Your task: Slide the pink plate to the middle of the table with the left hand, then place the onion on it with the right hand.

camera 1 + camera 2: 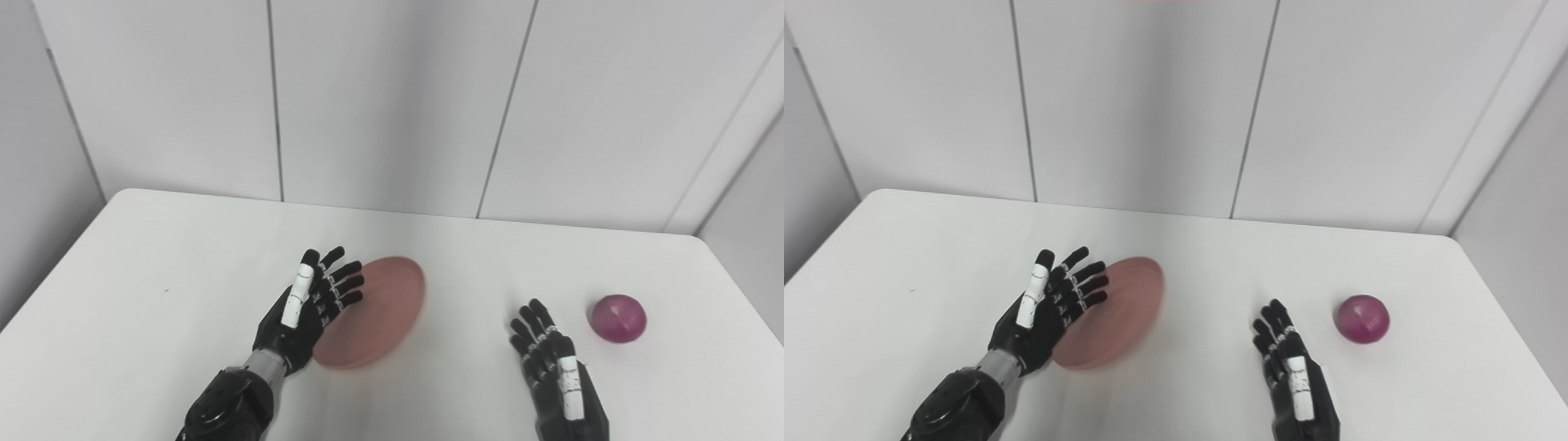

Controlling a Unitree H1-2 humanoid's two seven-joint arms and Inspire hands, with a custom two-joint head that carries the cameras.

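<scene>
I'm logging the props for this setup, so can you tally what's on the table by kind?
Pink plate: 1
Onion: 1
Total: 2 things on the white table.
Left hand is open at the plate's left edge; right hand is open, apart from the onion.

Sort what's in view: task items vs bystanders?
Task items: pink plate, onion, left hand open against the plate's left edge, right hand open, apart from the onion.
Bystanders: nothing loose; only the white table and wall panels.
</scene>
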